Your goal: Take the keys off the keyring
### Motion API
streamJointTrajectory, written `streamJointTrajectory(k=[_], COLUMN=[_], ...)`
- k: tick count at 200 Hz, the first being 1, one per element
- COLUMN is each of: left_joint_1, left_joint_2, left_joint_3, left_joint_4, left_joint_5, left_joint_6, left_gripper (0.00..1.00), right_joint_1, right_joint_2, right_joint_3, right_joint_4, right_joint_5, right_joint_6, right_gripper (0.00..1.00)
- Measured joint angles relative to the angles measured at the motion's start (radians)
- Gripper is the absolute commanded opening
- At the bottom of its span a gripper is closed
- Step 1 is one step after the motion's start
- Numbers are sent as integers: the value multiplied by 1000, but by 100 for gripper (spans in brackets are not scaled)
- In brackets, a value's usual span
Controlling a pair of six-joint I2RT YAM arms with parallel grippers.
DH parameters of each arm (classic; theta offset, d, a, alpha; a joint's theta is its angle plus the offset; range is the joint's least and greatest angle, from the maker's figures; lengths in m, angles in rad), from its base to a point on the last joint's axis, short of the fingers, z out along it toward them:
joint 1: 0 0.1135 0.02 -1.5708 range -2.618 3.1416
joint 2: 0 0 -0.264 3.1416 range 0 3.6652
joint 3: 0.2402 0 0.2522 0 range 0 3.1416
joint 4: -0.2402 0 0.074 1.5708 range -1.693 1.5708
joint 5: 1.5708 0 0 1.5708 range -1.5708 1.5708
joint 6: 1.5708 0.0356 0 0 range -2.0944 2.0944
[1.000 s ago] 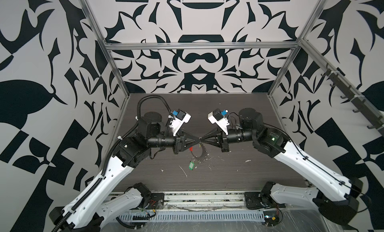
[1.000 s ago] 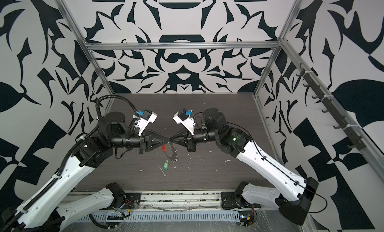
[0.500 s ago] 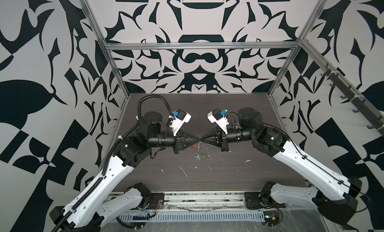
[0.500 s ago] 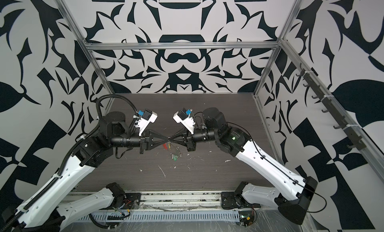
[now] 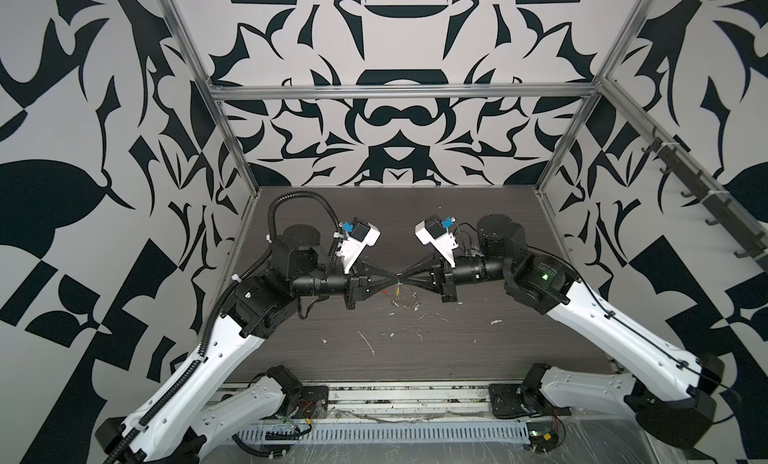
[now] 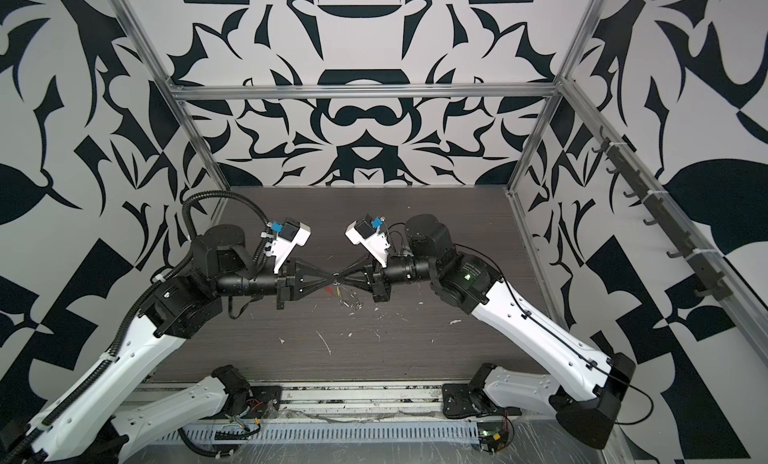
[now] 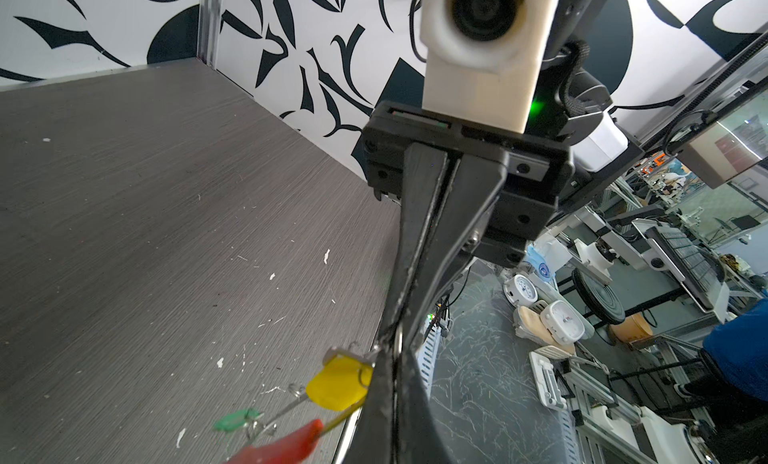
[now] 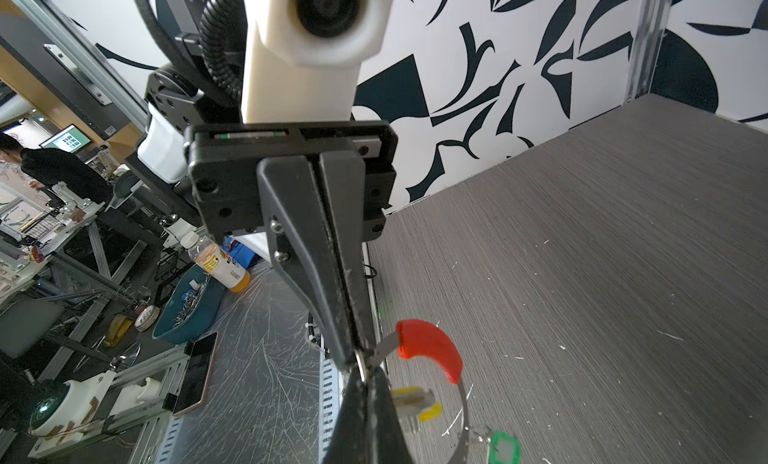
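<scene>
Both end effectors meet tip to tip in the air above the desk (image 5: pixel 457 358). The left end effector (image 5: pixel 392 279) is closed, and so is the right end effector (image 5: pixel 407 279). Each clamps the metal of the keyring (image 8: pixel 465 420) at one spot just beside one end of its red segment (image 8: pixel 432 347). Whether a given tip holds the hoop itself or one of its small split rings is too small to tell. The rest of the keyring hangs free below that pinch. The yellow key (image 7: pixel 337 383) dangles just beside the red segment, close against the tips. The green key (image 8: pixel 503 446) hangs farther along the hoop, on the far side of the red segment from the pinch.

The main risk, as I judge it, is the narrow hold. Two pairs of tips share one thin piece of metal, so a pull or twist could let it slide out. The whole keyring would then drop to the desk beneath the red segment. The tips may also knock each other, since they are touching or nearly so. The yellow key's small ring sits so near the red segment's gripped end that it could jam between the fingers. The hoop looks thin and springy, so forcing it may make it snap back and fling a key away. The green key may snag on the red segment on its way round.
</scene>
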Motion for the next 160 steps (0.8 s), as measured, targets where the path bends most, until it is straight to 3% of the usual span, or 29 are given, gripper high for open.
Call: streamJointTrajectory(k=[43,160], left_joint_1=[-1,-1], left_joint_2=[-32,-56], left_joint_3=[-12,-15], left_joint_4=[23,87], left_joint_5=[-8,-16], left_joint_6=[0,-9], left_gripper=[0,0], right_joint_1=[0,0], right_joint_2=[-15,-159], right_joint_3=[0,-153], right_joint_4=[5,34], right_joint_5=[45,188], right_joint_6=[-11,-38], right_gripper=[32,50])
